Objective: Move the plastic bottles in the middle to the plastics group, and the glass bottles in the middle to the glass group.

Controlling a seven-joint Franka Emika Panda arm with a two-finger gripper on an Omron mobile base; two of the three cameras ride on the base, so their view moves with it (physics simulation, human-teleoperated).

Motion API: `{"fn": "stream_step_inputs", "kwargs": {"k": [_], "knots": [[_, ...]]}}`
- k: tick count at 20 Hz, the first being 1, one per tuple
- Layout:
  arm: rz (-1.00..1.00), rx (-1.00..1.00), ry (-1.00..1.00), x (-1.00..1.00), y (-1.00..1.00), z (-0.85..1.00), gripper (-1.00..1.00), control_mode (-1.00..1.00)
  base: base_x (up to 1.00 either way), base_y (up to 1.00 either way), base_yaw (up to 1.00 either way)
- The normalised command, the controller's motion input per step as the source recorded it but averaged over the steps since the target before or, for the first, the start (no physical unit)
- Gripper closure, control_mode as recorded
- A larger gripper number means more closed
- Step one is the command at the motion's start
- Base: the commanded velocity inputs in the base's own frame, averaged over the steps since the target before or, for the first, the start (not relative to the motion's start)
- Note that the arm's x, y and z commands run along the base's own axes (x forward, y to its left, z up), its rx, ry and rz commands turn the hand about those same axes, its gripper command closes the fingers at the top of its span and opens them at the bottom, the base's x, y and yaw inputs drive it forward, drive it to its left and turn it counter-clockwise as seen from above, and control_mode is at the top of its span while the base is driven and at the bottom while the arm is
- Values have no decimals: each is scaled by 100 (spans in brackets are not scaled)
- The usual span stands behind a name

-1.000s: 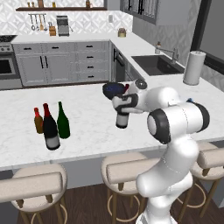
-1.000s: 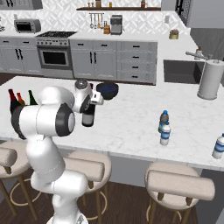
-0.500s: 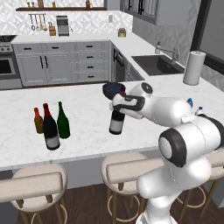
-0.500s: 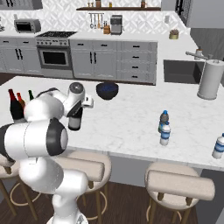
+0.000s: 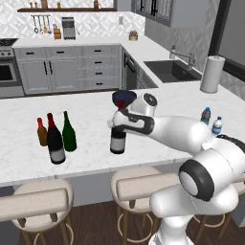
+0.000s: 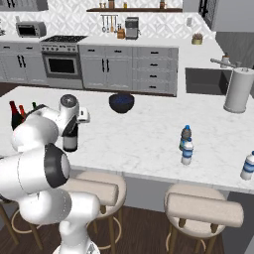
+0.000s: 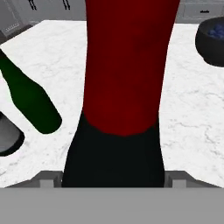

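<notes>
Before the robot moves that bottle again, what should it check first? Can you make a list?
1. Claw around the wine bottle: ok. The dark glass below the red foil neck sits right between the fingers in the hand view.
2. Bottle upright: ok, it looks straight in both base views.
3. Bottle lifted off the counter: cannot tell; its base is very near the marble.
4. Glass group ahead: ok. The amber bottle, green bottle and another wine bottle stand together to the left.
5. Free spot beside them: ok, bare counter lies between the group and the held bottle.
6. Dark bowl out of the way: ok, it sits behind the claw.
</notes>
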Motion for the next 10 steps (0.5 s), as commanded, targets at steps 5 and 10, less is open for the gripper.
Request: {"fn": "stream_step_inputs", "kwargs": {"k": [5, 10], "knots": [[0, -2, -1, 2, 71, 7, 100, -100, 0, 0, 0], [0, 0, -2, 7, 65, 0, 100, -100, 0, 0, 0]]}}
